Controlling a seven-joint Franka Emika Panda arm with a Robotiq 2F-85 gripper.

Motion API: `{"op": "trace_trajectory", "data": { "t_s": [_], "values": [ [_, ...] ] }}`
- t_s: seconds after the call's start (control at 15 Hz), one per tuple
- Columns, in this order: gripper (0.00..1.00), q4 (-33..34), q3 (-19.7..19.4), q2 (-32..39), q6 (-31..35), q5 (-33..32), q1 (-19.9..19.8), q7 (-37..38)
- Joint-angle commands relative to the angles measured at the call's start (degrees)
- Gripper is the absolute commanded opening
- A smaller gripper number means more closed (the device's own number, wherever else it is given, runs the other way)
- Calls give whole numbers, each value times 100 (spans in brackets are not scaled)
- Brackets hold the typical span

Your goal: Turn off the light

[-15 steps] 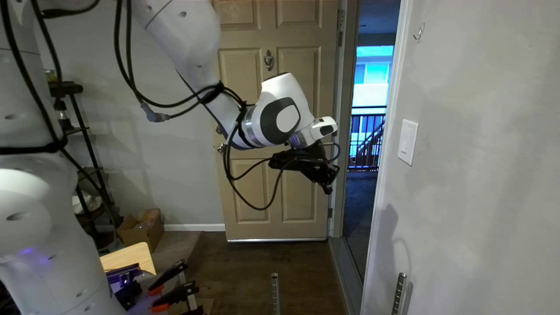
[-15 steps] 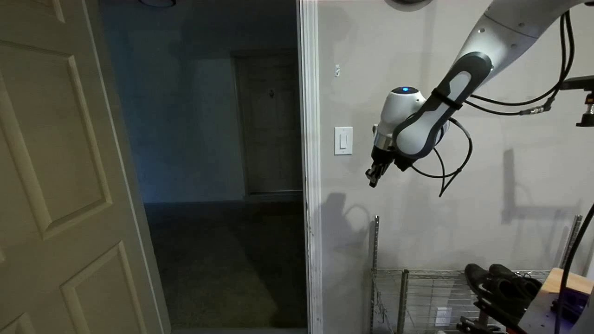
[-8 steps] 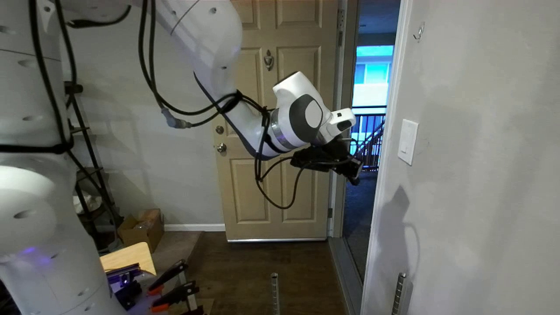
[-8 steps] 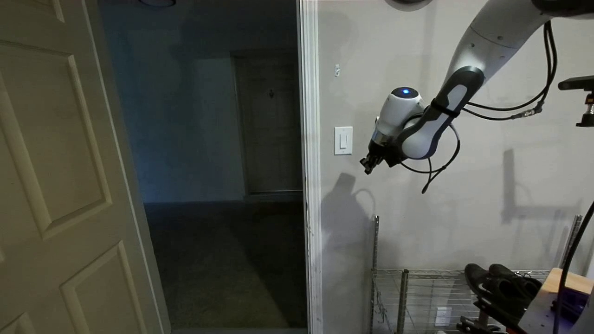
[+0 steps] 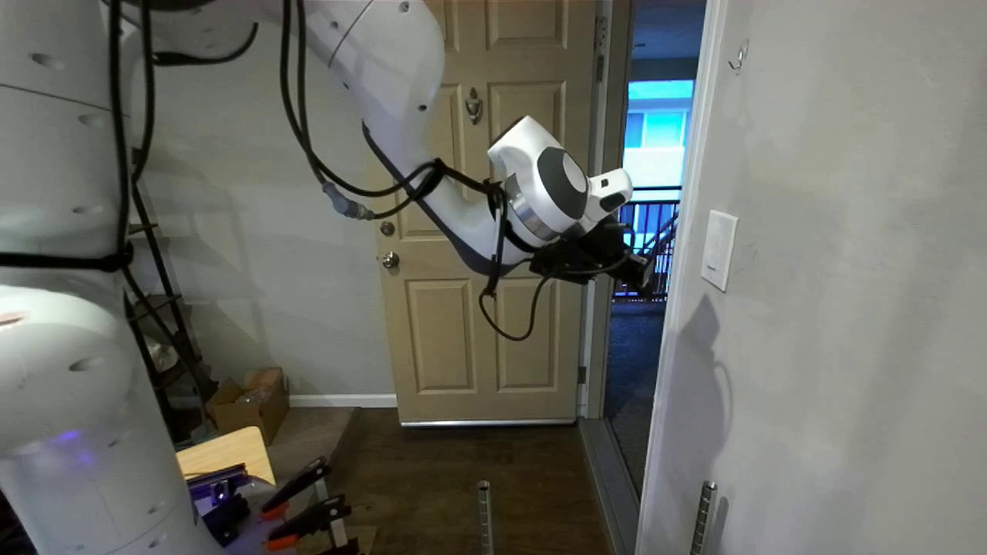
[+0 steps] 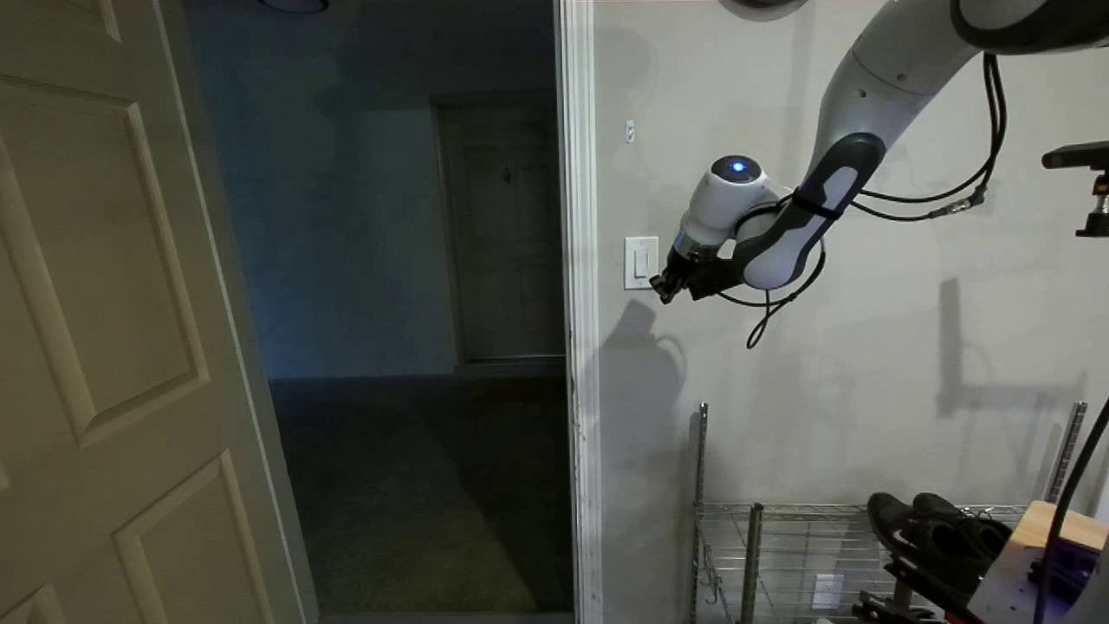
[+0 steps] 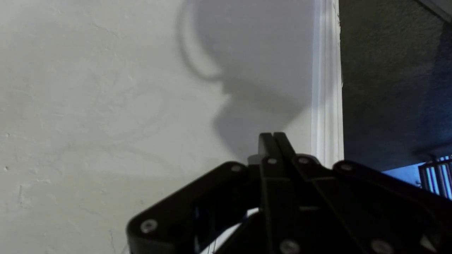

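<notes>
The light's switch is a white upright plate [image 5: 719, 250] on the grey wall, right of the doorway. It also shows in an exterior view [image 6: 639, 262], where its rocker faces out and the gripper tip overlaps its lower right corner. My black gripper [image 5: 645, 290] points toward the wall, apart from the plate and a little lower. It also shows in an exterior view [image 6: 662, 288]. In the wrist view the fingers [image 7: 272, 134] are together with nothing between them. A white patch shows between the finger links there; I cannot tell whether it is the plate. No lamp is in view.
A white door frame [image 6: 579, 347] stands beside the switch, with an open doorway. A cream panelled door [image 5: 486, 254] stands open. A hook [image 5: 739, 57] is on the wall above the switch. A wire rack [image 6: 780, 520] with shoes [image 6: 940, 524] stands below.
The gripper has moved up and toward the wall, rightward in an exterior view and leftward in the other exterior view, nearer the switch. Its shadow on the wall has risen toward the plate.
</notes>
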Motion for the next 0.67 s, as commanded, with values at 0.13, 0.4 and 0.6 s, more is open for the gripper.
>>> {"op": "trace_trajectory", "data": {
  "t_s": [0.13, 0.4, 0.6],
  "values": [
    [5, 558, -558, 424, 156, -539, 503, 1048],
    [5, 992, -935, 679, 113, -699, 833, 1709],
    [5, 1190, -1108, 896, 97, -644, 918, 1965]
  ]
}}
